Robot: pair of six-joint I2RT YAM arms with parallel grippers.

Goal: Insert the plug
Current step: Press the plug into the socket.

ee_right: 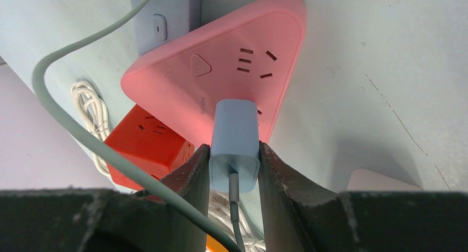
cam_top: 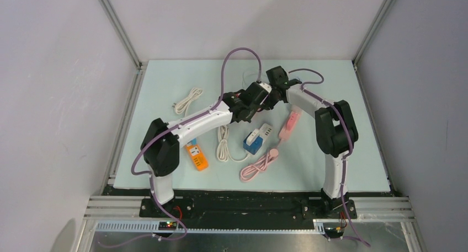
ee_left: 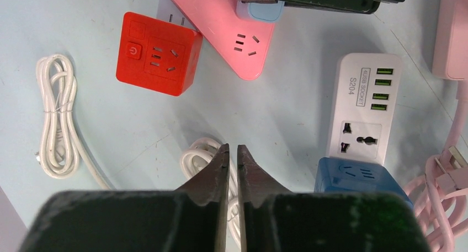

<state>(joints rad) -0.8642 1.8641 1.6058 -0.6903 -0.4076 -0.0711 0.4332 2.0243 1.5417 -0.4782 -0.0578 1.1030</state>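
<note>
The right gripper [ee_right: 233,151] is clamping the blue plug [ee_right: 234,133], which is pressing against the pink socket [ee_right: 221,59]. The left gripper [ee_left: 233,153] is hovering over the table [ee_left: 287,114], clenched on nothing.

The red cube [ee_right: 146,144] crowds the pink strip [ee_right: 182,86]; bare mat [ee_right: 359,70] lies opposite.

1. Left arm [cam_top: 193,122] stretches from its base toward 1 o'clock; left gripper [ee_left: 233,148] has its jaws closed together.
2. Right arm [cam_top: 331,125] folds toward 10 o'clock; right gripper [ee_right: 234,147] clamps the plug [ee_right: 234,132].
</note>
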